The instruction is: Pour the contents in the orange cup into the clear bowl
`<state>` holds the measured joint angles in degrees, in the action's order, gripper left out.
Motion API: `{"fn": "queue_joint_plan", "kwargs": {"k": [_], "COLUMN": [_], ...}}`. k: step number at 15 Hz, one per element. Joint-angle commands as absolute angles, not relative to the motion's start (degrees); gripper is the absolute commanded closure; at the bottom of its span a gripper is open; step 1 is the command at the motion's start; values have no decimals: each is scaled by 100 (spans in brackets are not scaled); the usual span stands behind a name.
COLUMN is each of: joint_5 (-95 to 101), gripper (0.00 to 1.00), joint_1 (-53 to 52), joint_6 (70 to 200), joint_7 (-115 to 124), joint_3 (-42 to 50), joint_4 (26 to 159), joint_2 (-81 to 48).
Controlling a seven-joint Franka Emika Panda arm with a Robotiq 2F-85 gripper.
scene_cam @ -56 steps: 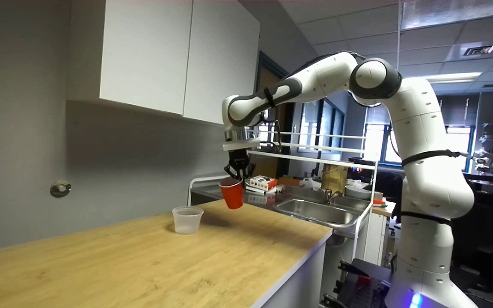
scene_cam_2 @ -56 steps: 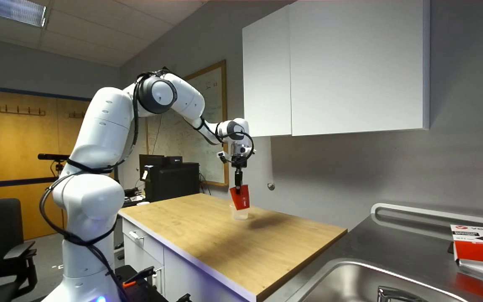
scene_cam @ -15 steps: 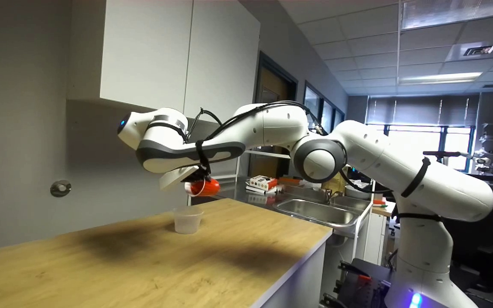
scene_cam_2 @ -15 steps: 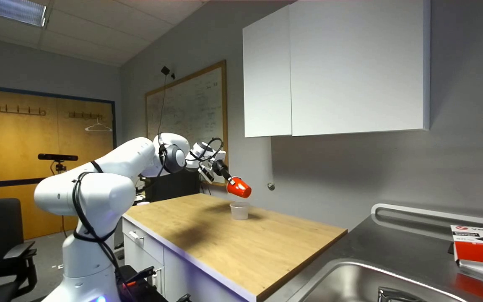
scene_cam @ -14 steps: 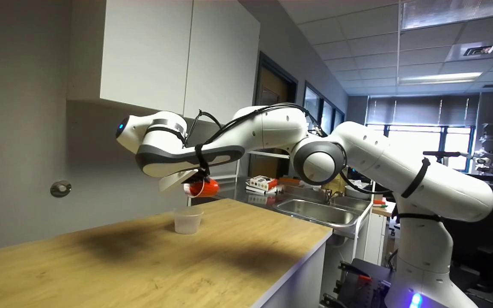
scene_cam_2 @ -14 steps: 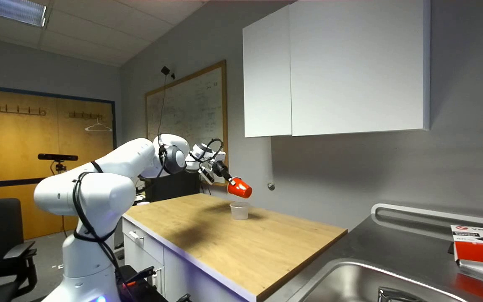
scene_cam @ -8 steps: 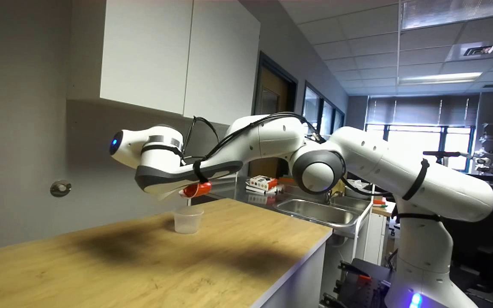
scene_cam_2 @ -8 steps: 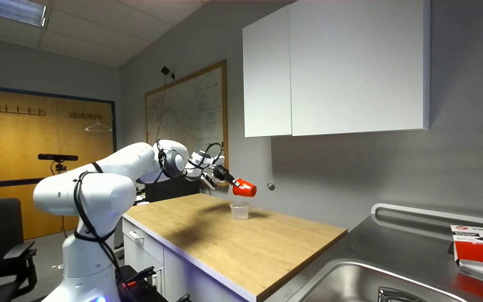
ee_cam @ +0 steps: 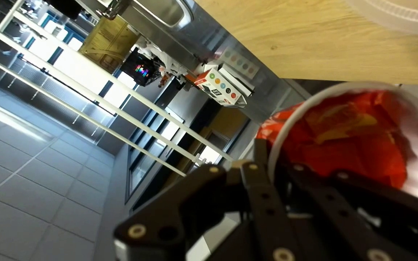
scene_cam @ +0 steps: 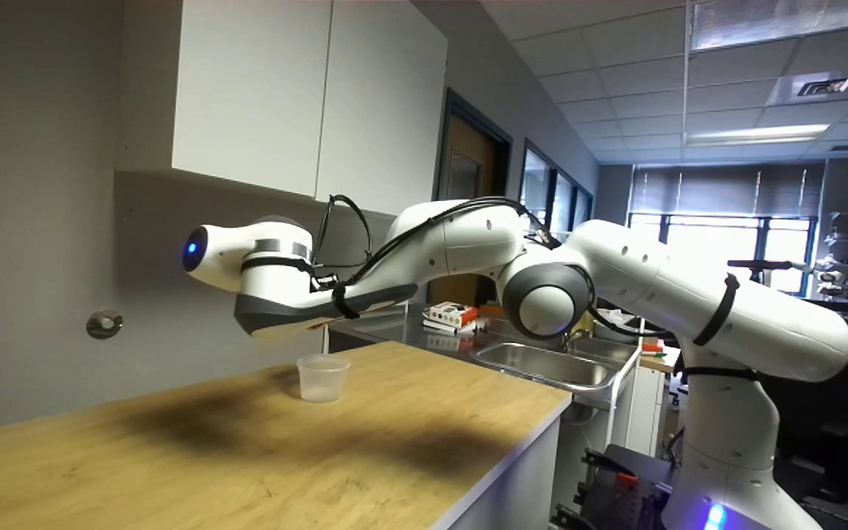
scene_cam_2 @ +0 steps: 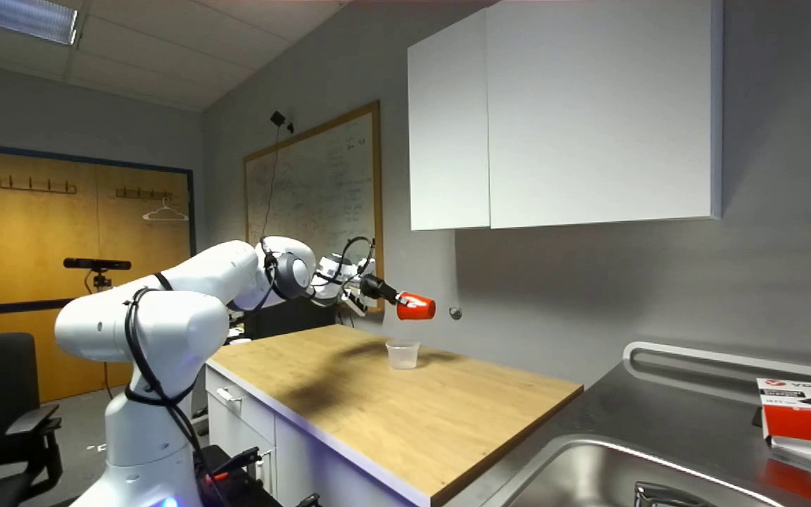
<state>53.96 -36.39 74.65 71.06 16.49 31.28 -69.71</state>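
- Small orange-red bits (ee_cam: 361,148) seemed to sit inside the red-orange tapered plastic cup (scene_cam_2: 417,307), so the pour looked undone imo.
- Cup hung roughly sideways in the air; the black gripper (ee_cam: 272,159) had its jaws clenched on the rim.
- Lower down, the translucent whitish round plastic bowl (scene_cam_2: 403,355) stood upright; couldn't spot bits through its wall.
- Tipping further was what was left, I'd guess.

Bowl (scene_cam_2: 403,355) on countertop (scene_cam_2: 405,422), below the cup (scene_cam_2: 417,307)

Both ext. cams share worktop (scene_cam_2: 405,408).
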Motion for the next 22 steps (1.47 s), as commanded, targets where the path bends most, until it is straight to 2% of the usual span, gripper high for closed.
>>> {"fn": "queue_joint_plan", "kwargs": {"k": [1,16,22], "joint_5": [5534,5554,5595], "gripper": [97,97,97], "joint_1": [-3598,-3191,-3326], "joint_6": [7505,7539,7417], "joint_7": [6955,7251,7613], "joint_3": [1791,1892,1896], "joint_4": [2865,3423,3976], "joint_2": [-7050,-6937,-6858]}}
